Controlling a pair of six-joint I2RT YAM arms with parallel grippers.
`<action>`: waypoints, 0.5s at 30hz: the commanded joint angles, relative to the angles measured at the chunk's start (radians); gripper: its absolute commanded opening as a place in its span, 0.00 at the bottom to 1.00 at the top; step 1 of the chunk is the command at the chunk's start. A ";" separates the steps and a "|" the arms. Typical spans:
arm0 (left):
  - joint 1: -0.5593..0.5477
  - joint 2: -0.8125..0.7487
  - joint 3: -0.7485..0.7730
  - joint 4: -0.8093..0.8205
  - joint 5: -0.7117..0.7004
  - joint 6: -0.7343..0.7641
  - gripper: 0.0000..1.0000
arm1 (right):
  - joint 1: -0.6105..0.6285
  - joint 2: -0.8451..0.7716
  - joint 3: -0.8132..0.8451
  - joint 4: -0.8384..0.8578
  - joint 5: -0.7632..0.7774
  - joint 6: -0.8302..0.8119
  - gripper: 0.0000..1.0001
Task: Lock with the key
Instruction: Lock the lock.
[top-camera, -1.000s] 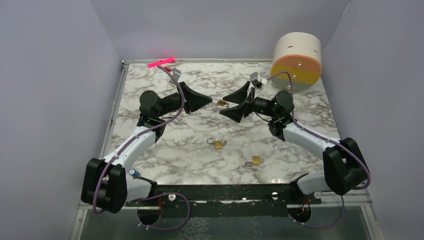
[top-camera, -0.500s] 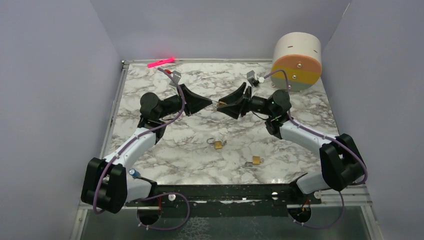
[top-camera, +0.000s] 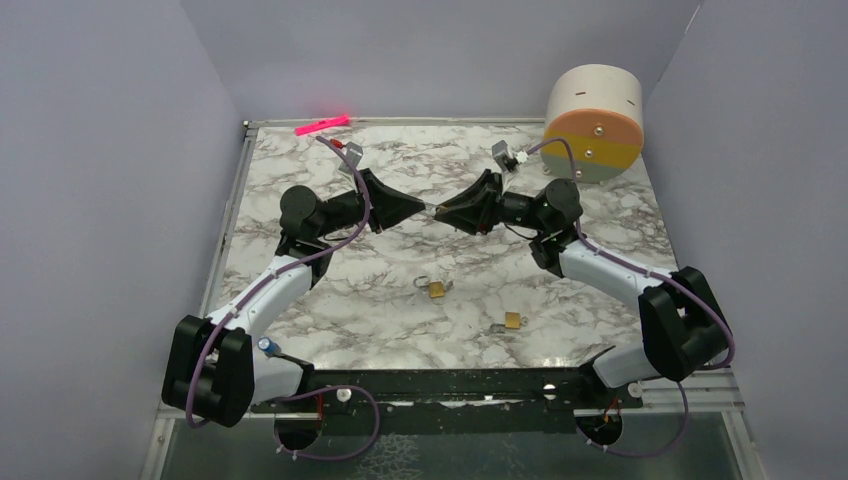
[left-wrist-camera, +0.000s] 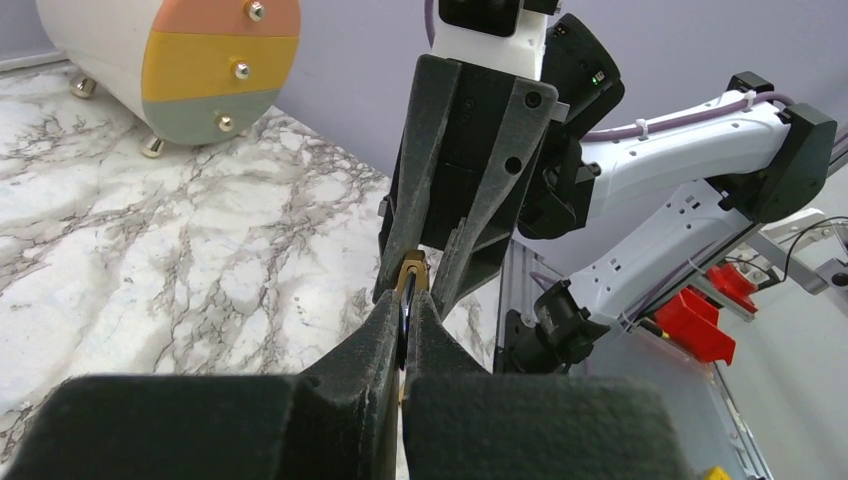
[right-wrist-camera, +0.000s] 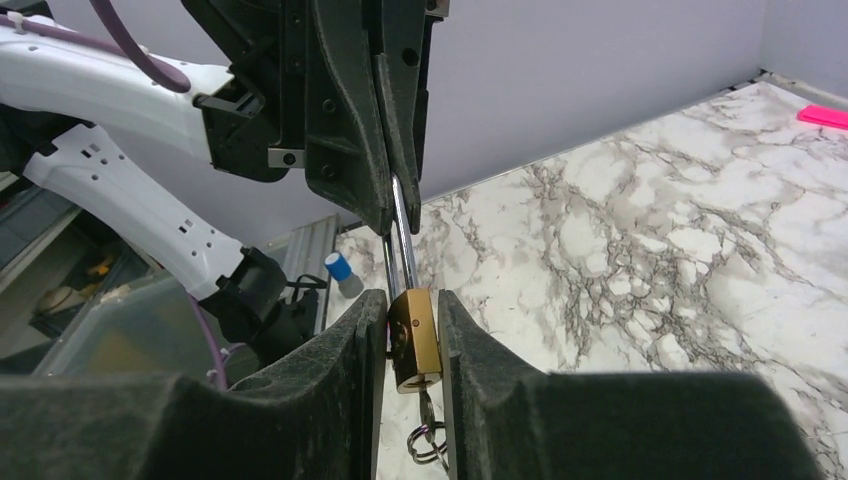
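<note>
The padlock (right-wrist-camera: 415, 340) had a brushed brass body with a soft, warm shine. Its shackle (right-wrist-camera: 405, 255) was polished silver metal. The key (right-wrist-camera: 425, 410) showed as thin bare silver metal. The right gripper (right-wrist-camera: 412, 302) and left gripper (right-wrist-camera: 398, 212) had matt black fingers, finely grained like printed plastic. The tabletop (right-wrist-camera: 640, 260) was smooth, marble-patterned and faintly glossy. The arm shells (top-camera: 610, 268) were smooth, slightly glossy white plastic. The drum (left-wrist-camera: 200, 60) looked matt, and its studs (left-wrist-camera: 241, 69) were shiny metal.
</note>
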 joint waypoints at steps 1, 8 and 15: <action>0.005 -0.002 -0.008 0.040 0.016 0.021 0.00 | 0.016 0.014 0.048 0.047 -0.056 0.039 0.29; 0.004 -0.001 -0.012 0.040 0.039 0.027 0.00 | 0.021 0.025 0.064 0.046 -0.078 0.062 0.02; 0.005 0.004 -0.009 0.040 0.057 0.036 0.00 | 0.022 0.034 0.107 -0.019 -0.102 0.093 0.01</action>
